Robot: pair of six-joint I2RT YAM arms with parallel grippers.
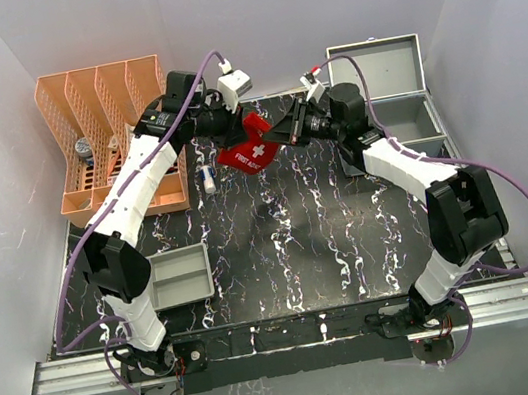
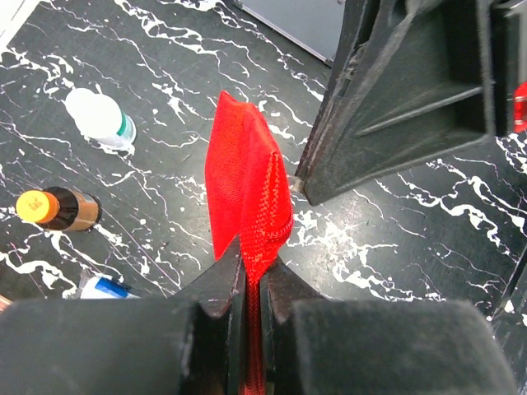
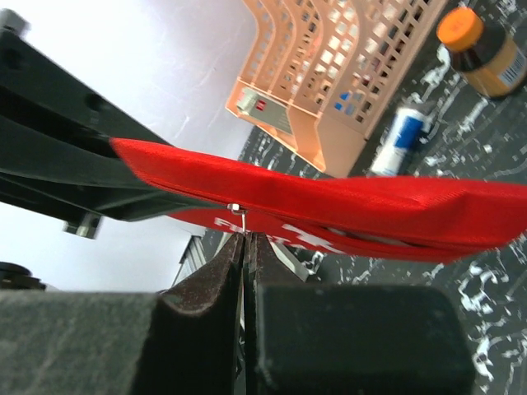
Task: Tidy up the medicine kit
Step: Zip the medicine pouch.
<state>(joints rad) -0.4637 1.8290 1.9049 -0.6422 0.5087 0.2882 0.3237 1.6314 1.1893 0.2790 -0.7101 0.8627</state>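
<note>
A red first-aid pouch (image 1: 248, 149) with a white cross hangs in the air between both arms, above the back of the table. My left gripper (image 1: 229, 130) is shut on the pouch's edge; in the left wrist view the red fabric (image 2: 244, 177) is pinched between the jaws of my left gripper (image 2: 254, 265). My right gripper (image 1: 285, 129) is shut on the pouch's small metal zipper pull (image 3: 244, 220), seen in the right wrist view just under the pouch (image 3: 346, 206), where my right gripper (image 3: 246, 240) closes on it.
An orange file rack (image 1: 111, 132) stands at back left. A grey metal case (image 1: 389, 95) lies open at back right. A grey tray (image 1: 178, 275) sits front left. A brown bottle (image 2: 59, 208), white bottle (image 2: 100, 119) and blue-white tube (image 2: 103, 286) lie on the black marbled table.
</note>
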